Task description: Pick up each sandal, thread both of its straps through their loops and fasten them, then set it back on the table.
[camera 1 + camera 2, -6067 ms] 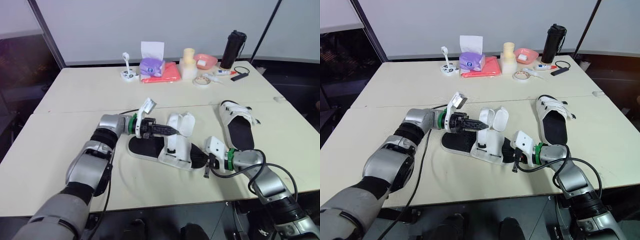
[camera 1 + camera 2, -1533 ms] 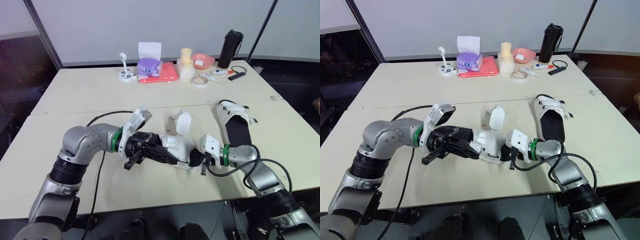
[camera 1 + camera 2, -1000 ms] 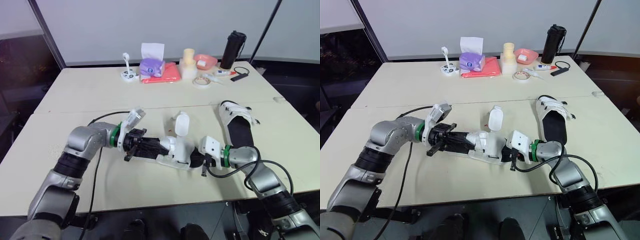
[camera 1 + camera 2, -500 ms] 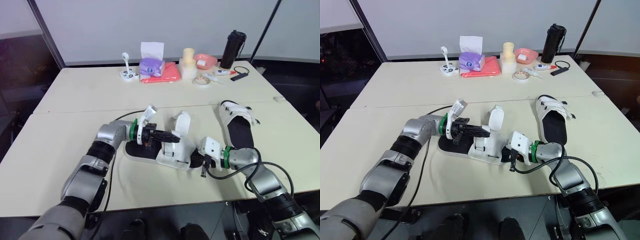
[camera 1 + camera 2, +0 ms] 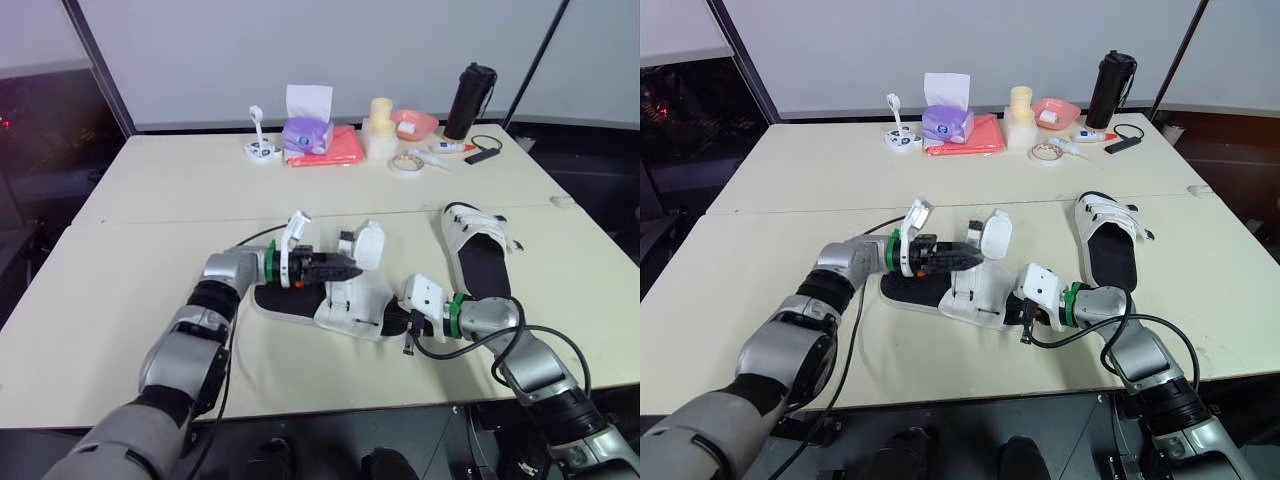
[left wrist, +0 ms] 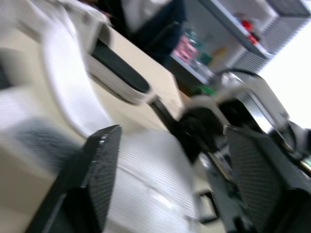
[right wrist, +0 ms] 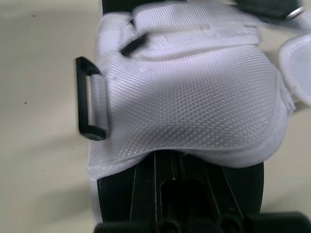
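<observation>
Two white sandals with black soles lie on the tabletop (image 5: 150,200). The first sandal (image 5: 340,305) is at the middle in front of me, flat on its sole, with one wide strap (image 5: 368,246) standing up unfastened. My left claw (image 5: 343,268) reaches over it from the left, released, its two fingers (image 6: 99,179) spread either side of white mesh. My right claw (image 5: 402,322) is shut, its fingers tucked into this sandal's opening over the sole. One black loop (image 7: 88,99) sits at the edge of the mesh upper. The second sandal (image 5: 482,255) lies well apart to the right, with neither claw on it. At the far edge stand one black bottle (image 5: 470,88) and one purple tissue box (image 5: 305,130).
</observation>
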Robot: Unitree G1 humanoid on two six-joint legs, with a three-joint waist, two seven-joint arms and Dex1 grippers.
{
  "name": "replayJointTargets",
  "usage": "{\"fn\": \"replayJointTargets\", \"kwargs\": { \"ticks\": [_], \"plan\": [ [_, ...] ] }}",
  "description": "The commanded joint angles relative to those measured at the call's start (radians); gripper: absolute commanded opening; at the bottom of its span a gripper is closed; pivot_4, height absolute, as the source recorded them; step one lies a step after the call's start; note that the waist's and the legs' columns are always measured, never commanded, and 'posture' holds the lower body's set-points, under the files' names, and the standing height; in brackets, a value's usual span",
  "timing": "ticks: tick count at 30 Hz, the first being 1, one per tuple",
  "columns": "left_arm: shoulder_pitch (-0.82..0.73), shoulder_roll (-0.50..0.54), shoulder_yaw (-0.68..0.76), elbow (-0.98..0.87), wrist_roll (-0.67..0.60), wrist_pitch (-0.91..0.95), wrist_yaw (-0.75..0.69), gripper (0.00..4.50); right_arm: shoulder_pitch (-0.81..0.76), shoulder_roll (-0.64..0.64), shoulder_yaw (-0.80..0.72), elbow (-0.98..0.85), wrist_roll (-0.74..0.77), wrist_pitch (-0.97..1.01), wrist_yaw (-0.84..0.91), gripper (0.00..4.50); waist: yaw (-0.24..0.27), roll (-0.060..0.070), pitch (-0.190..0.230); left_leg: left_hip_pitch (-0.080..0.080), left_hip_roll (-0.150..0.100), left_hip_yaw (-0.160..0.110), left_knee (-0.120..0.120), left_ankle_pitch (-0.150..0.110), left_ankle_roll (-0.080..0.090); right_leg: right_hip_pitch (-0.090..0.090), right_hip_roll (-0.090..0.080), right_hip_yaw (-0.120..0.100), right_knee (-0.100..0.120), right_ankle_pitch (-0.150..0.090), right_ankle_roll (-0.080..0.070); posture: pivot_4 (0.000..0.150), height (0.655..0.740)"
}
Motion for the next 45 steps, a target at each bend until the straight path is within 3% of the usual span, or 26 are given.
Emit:
{"fn": "replayJointTargets", "kwargs": {
  "ticks": [1,13,19,28,37,45],
  "plan": [
    [-0.025,-0.015,0.035,0.034,0.022,-0.047,0.045,3.5,0.026,-0.015,0.029,0.028,-0.031,0.022,0.013,0.0,-0.001,0.0,0.0,0.0,0.0,0.0,0.0,0.0,0.0,0.0,0.0,0.0,0.0,0.0,0.0,0.15,0.74],
    [-0.071,-0.081,0.057,0.214,0.141,-0.171,0.194,3.5,0.013,-0.015,0.034,0.051,-0.04,0.008,0.014,0.0,-0.001,0.0,0.0,0.0,0.0,0.001,0.0,0.0,0.0,0.0,0.0,0.0,0.001,0.0,0.0,0.15,0.74],
    [-0.122,-0.043,0.093,0.244,0.164,-0.208,0.229,3.5,0.005,-0.016,0.034,0.059,-0.042,0.003,0.013,0.0,-0.002,-0.001,0.0,0.0,0.0,0.001,0.0,0.0,0.0,0.0,0.0,-0.001,0.001,0.0,0.0,0.15,0.74],
    [-0.138,0.029,0.062,0.25,0.261,-0.376,0.16,3.5,-0.007,-0.013,0.038,0.076,-0.046,-0.008,0.015,0.0,-0.003,-0.001,0.0,0.0,-0.001,0.001,0.0,0.0,0.0,0.0,0.0,-0.001,0.002,0.0,0.0,0.15,0.74],
    [-0.152,0.001,0.062,0.276,0.317,-0.471,0.197,3.5,-0.019,-0.009,0.041,0.091,-0.051,-0.018,0.018,0.0,-0.003,-0.001,0.0,0.0,-0.001,0.001,0.0,0.0,0.0,0.0,0.0,-0.001,0.002,0.0,0.0,0.15,0.74],
    [-0.158,-0.023,-0.012,0.306,0.439,-0.637,0.232,3.5,-0.009,-0.014,0.038,0.08,-0.051,-0.012,0.016,0.0,-0.003,-0.001,0.0,0.0,-0.001,0.001,0.0,0.0,0.0,0.0,0.0,-0.001,0.002,0.0,0.0,0.15,0.74]
  ]
}}
